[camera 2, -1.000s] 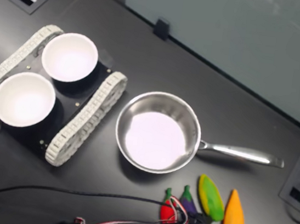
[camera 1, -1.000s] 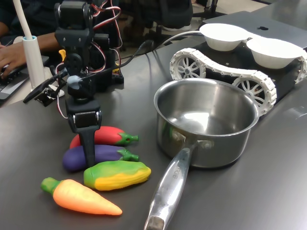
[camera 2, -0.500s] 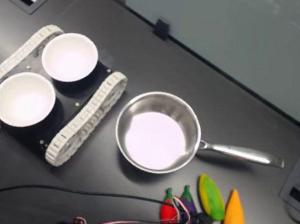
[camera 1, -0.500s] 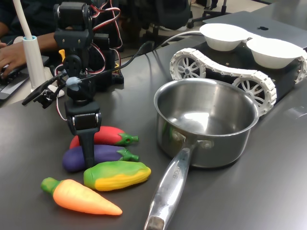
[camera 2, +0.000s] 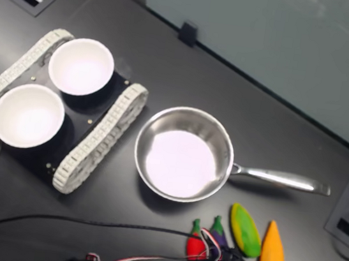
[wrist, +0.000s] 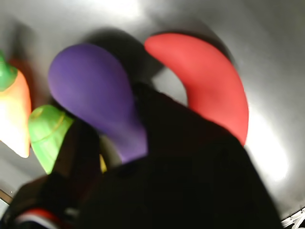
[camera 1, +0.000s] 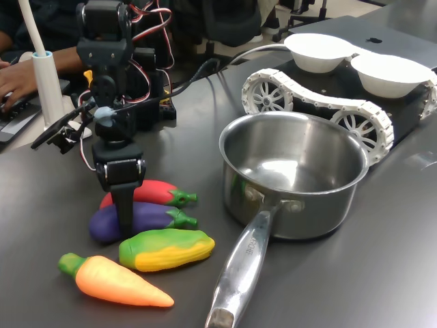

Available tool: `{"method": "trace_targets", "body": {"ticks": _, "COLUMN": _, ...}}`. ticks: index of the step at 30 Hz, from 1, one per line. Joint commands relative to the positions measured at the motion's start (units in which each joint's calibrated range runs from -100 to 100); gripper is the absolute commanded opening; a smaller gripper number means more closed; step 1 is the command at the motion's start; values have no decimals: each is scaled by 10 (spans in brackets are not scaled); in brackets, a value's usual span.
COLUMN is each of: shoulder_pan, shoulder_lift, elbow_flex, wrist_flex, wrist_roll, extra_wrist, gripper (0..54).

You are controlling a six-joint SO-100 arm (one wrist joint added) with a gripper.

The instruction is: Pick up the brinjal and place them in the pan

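Note:
The purple brinjal [camera 1: 151, 217] lies on the dark table between a red chilli toy [camera 1: 153, 192] and a green-yellow corn toy [camera 1: 167, 249]. My gripper [camera 1: 125, 222] stands upright over its middle, with one dark finger [camera 1: 125, 212] down its near side. In the wrist view the brinjal [wrist: 90, 88] is in the gap of the gripper [wrist: 114, 110], with a space still showing between it and the left finger. The steel pan [camera 1: 293, 147] stands empty to the first exterior view's right, its handle [camera 1: 239, 270] pointing toward the front. In the second exterior view the pan [camera 2: 187, 118] is in the middle.
An orange carrot toy [camera 1: 113, 280] lies nearest the front edge. A tracked base [camera 1: 321, 102] carrying two white bowls [camera 1: 317, 51] stands behind the pan. Cables and a person's hand [camera 1: 17, 78] on a keyboard are at the back left.
The arm has barely shifted over the brinjal. The toys and the pan have not moved.

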Motion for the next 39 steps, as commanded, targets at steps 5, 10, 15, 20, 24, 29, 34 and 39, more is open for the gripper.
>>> {"method": "trace_targets", "body": {"ticks": 5, "shoulder_pan": 18, "shoulder_lift": -52, "elbow_flex": 9, "wrist_flex": -37, "wrist_roll": -14, "extra_wrist": 8, "gripper": 2}}
{"method": "trace_targets", "body": {"ticks": 10, "shoulder_pan": 37, "shoulder_lift": -81, "elbow_flex": -12, "wrist_flex": -38, "wrist_roll": -27, "extra_wrist": 8, "gripper": 2}}
{"method": "trace_targets", "body": {"ticks": 15, "shoulder_pan": 41, "shoulder_lift": -112, "elbow_flex": -47, "wrist_flex": -11, "wrist_roll": -32, "extra_wrist": 8, "gripper": 2}}
{"method": "trace_targets", "body": {"ticks": 20, "shoulder_pan": 35, "shoulder_lift": -153, "elbow_flex": -95, "wrist_flex": 31, "wrist_roll": -38, "extra_wrist": 8, "gripper": 2}}
{"method": "trace_targets", "body": {"ticks": 24, "shoulder_pan": 30, "shoulder_lift": -183, "elbow_flex": -132, "wrist_flex": 56, "wrist_roll": -47, "extra_wrist": 7, "gripper": 2}}
{"method": "trace_targets", "body": {"ticks": 29, "shoulder_pan": 27, "shoulder_lift": -225, "elbow_flex": -151, "wrist_flex": 63, "wrist_roll": -61, "extra_wrist": 7, "gripper": 2}}
{"method": "trace_targets", "body": {"ticks": 34, "shoulder_pan": 28, "shoulder_lift": -262, "elbow_flex": -161, "wrist_flex": 63, "wrist_roll": -75, "extra_wrist": 7, "gripper": 2}}
{"method": "trace_targets", "body": {"ticks": 39, "shoulder_pan": 21, "shoulder_lift": -294, "elbow_flex": -166, "wrist_flex": 61, "wrist_roll": -89, "extra_wrist": 6, "gripper": 2}}
